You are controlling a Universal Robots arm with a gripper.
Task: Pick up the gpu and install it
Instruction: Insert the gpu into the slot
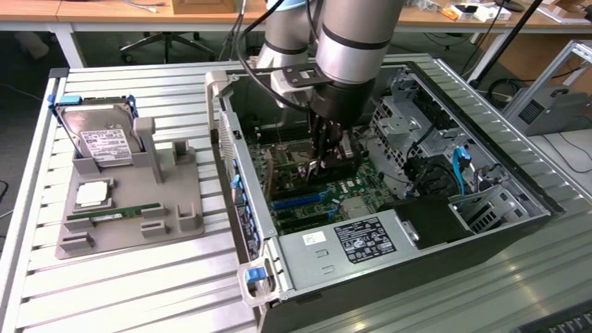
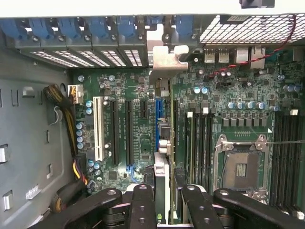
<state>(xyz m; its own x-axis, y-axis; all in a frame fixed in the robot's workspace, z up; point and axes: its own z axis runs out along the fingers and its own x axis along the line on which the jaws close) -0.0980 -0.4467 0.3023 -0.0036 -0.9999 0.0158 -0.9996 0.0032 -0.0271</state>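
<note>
Black gripper (image 2: 164, 198) fingers (image 2: 143, 202) clamp the gpu (image 2: 162, 143) edge-on inside the open computer case (image 1: 518, 229), the card held above the green motherboard (image 2: 128, 129), its silvery bracket (image 2: 167, 59) up against the rear expansion slots.

We see a ribbed metal workbench (image 1: 138, 291), wooden desks (image 1: 111, 14) behind, and an office chair (image 1: 166, 43) beneath them.
</note>
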